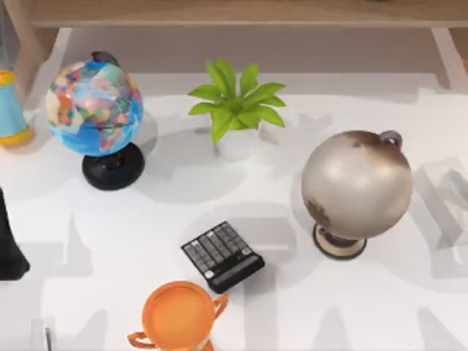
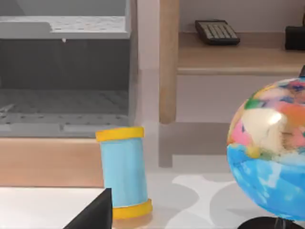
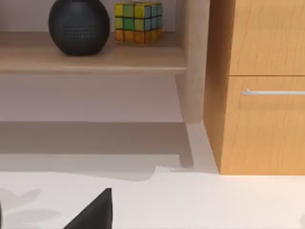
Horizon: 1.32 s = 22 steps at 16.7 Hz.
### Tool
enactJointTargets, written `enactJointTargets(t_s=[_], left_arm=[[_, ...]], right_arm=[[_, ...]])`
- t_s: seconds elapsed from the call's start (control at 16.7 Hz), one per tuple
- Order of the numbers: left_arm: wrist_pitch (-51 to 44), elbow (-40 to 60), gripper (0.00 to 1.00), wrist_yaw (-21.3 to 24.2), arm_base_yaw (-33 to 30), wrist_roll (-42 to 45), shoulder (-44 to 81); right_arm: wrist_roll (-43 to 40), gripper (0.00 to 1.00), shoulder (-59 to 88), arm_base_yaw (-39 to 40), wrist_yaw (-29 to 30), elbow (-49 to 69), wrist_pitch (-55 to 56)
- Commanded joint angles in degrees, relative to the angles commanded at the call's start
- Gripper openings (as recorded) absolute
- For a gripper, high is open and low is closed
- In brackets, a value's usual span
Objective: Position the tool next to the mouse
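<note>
A black calculator [image 1: 222, 256] on the white table [image 1: 351, 307] lies at the front middle, angled, with its keys up. The mouse is out of view. My left arm's dark body [image 1: 9, 245] sits at the table's left edge, far from the calculator. A dark corner of the left gripper [image 2: 93, 214] shows in the left wrist view. A similar dark corner of the right gripper [image 3: 93, 212] shows in the right wrist view above bare table.
A colourful globe [image 1: 95, 106] stands back left, a potted plant [image 1: 235, 110] back middle, a beige globe [image 1: 356, 186] at right. An orange cup [image 1: 178, 316] is just in front of the calculator. A blue-yellow cylinder [image 2: 123, 171] stands far left. Shelves hold another calculator [image 2: 217, 32], a black vase [image 3: 78, 26] and a cube [image 3: 138, 15].
</note>
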<state>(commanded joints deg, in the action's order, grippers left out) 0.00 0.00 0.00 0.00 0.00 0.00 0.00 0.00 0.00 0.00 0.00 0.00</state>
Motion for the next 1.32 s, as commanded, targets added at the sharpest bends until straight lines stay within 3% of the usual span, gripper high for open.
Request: enactJointTargets(t_s=[0.36, 1.02, 1.32], left_arm=[[-5.8, 4.1, 1.00, -0.1, -2.3, -4.2, 6.3], [-45.8, 27.4, 1.00, 0.0, -16.0, -28.5, 51.9], [-57.2, 34.4, 1.00, -0.1, -19.9, -35.7, 65.0]], right_arm=[[0.0, 1.00, 0.0, 0.0, 0.0, 0.0, 0.0], [0.0, 1.00, 0.0, 0.0, 0.0, 0.0, 0.0], [0.0, 1.00, 0.0, 0.0, 0.0, 0.0, 0.0]])
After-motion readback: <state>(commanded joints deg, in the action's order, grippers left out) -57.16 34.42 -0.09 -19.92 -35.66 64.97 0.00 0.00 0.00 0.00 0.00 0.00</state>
